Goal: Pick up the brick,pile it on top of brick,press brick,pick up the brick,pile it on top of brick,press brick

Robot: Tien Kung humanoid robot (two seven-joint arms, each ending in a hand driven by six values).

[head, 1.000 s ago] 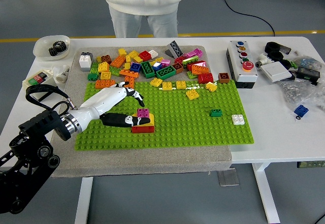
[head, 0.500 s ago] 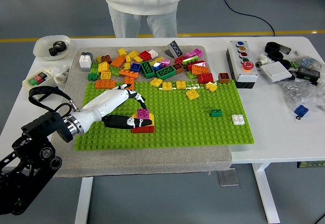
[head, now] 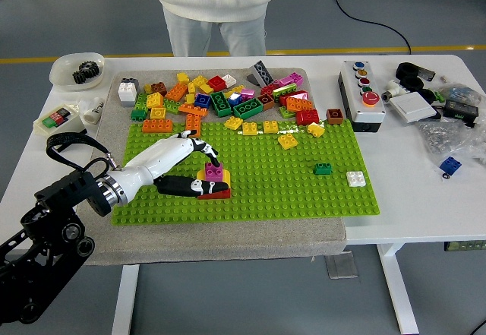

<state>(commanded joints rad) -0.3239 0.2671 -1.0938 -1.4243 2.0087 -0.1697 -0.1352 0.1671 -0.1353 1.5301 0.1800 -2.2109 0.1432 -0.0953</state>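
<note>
left hand (head: 199,169) open around a pink brick (head: 213,172) atop stacked bricks (head: 215,191) on the green baseplate (head: 304,191).

Table (head: 425,206): white, spans the frame.
Mat (head: 228,240): grey, centre-left, carrying the green baseplate (head: 304,191).
Bowl (head: 64,67): upper left, holding black gears.
Button box (head: 362,94): upper right.
Blue brick (head: 449,166): right edge.

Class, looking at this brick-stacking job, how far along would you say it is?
Done: a small stack of pink on yellow on red sits on the green baseplate. In hand: the left robot hand is on that stack, apparently pressing. Left: more stacking from the loose brick pile, if required.
</note>
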